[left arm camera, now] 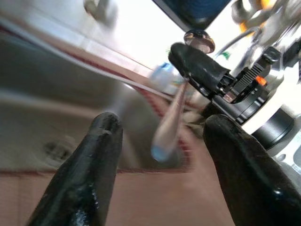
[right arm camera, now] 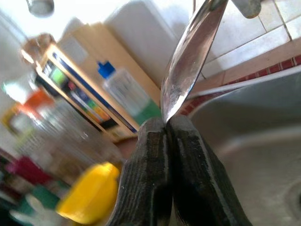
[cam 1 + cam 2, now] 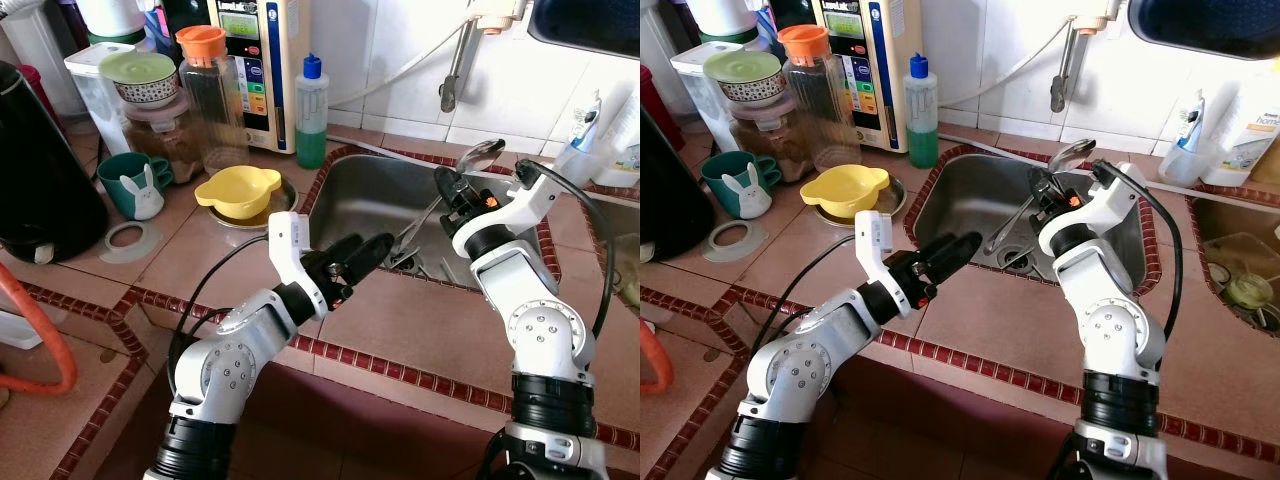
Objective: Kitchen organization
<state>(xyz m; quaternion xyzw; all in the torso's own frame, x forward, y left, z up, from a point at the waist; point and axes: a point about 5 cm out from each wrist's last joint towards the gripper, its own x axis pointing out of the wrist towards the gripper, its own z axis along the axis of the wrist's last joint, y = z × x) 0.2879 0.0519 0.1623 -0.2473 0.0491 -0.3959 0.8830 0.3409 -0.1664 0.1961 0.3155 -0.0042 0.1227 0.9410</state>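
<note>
Over the sink (image 3: 370,195), your right tool (image 3: 447,186) pinches a spoon (image 3: 430,215); its wrist view confirms closed fingers (image 2: 146,183). Left tool (image 3: 365,250) hangs open, as its wrist view shows.

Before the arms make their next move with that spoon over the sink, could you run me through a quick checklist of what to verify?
1. Right gripper shut on the spoon: ok, the fingers are pinched on its handle in the right wrist view.
2. Spoon over the sink, not the counter: ok.
3. Left gripper ready to receive: ok, its fingers are spread, with the spoon between them in the left wrist view.
4. Left gripper touching the spoon: not ok, it is apart from it.
5. Yellow bowl out of the arms' way: ok, on the counter to the sink's left.
6. Firmness of the grip: cannot tell.
</note>
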